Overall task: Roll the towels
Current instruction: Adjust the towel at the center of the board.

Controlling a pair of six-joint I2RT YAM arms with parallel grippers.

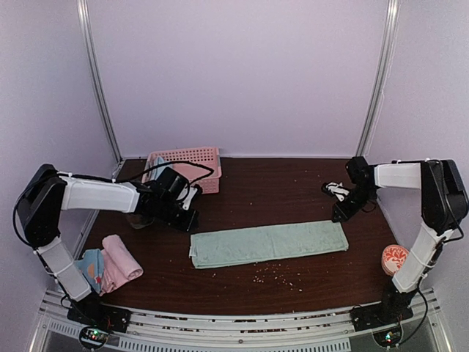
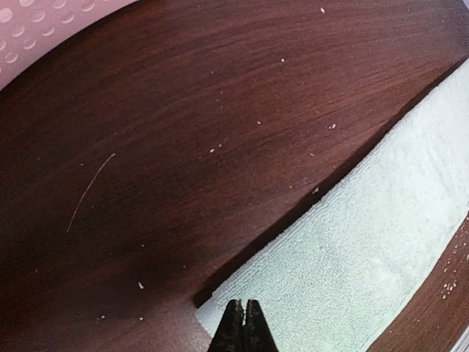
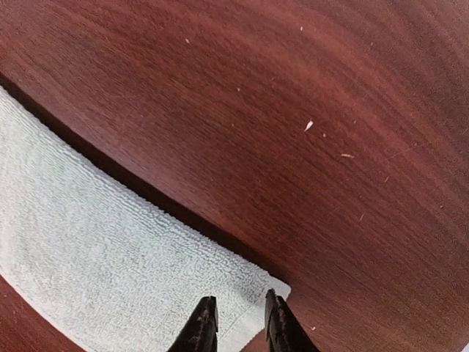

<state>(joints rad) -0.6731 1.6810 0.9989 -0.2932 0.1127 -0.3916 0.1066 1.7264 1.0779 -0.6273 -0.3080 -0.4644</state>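
A pale sage green towel (image 1: 267,243) lies flat on the table as a long folded strip. My left gripper (image 1: 187,218) is shut and empty, its tips (image 2: 244,306) just over the strip's far left corner (image 2: 366,242). My right gripper (image 1: 341,214) is open a little, its tips (image 3: 238,306) over the strip's far right corner (image 3: 95,249). A rolled pink towel (image 1: 121,264) lies at the near left, next to a blue towel with orange dots (image 1: 89,268).
A pink perforated basket (image 1: 189,163) stands at the back left behind my left arm; its wall shows in the left wrist view (image 2: 29,22). A small white piece is part of my right gripper. A round pink-patterned thing (image 1: 394,258) sits at the right edge. Crumbs dot the table.
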